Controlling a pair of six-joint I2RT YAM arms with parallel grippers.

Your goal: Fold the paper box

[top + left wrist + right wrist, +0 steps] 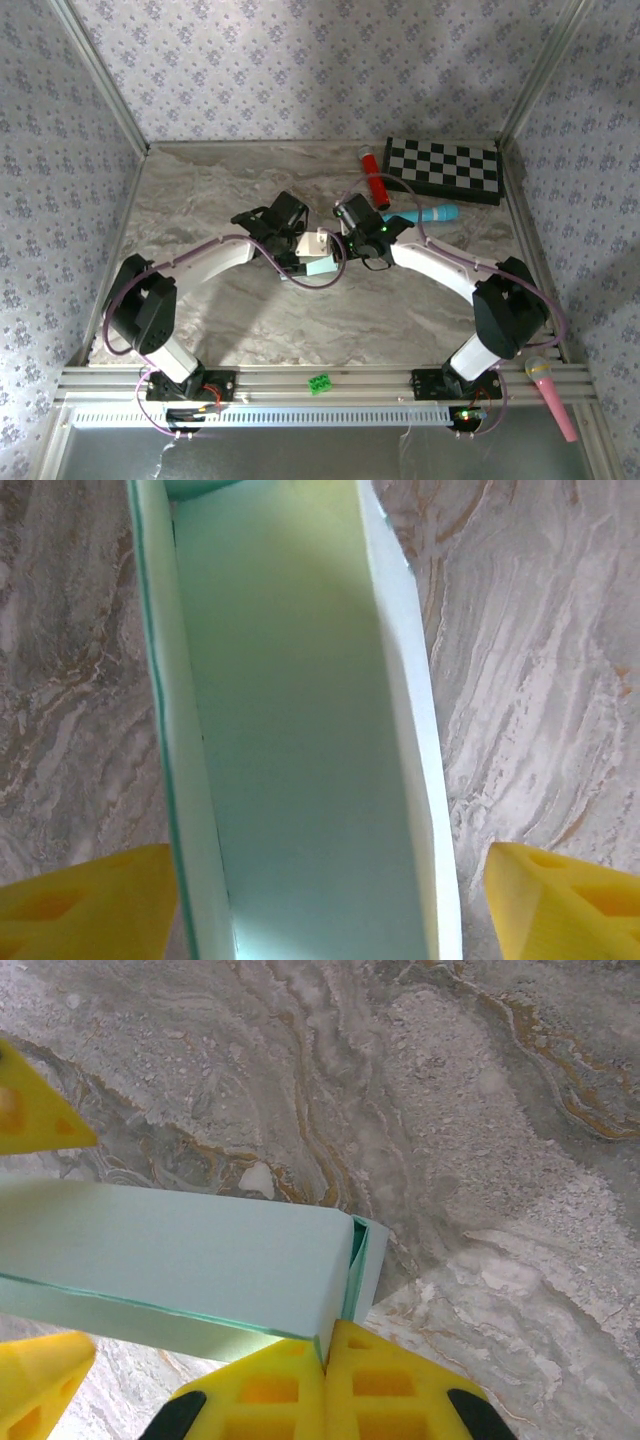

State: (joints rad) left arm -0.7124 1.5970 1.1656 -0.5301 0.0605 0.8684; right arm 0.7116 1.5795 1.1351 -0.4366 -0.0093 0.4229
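Top external: paper box (pixel 318 262) sits at the middle of the desk (pixel 250 320), between both arms. In the left wrist view we see the left tool (pixel 325 855) spread astride it, not gripping. The walls are up and the interior is open. Right tool (pixel 328 1340) is pressed together, pinching the box's end corner. Our read: body formed, closing flaps left to do.

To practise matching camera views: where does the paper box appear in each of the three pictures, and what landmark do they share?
Top external: the paper box sits at the picture's centre.
Left wrist: the paper box runs down the middle, top edge to bottom edge.
Right wrist: the paper box lies lower left, from the left edge to the centre.
Shared landmark: the marbled tabletop beneath it.
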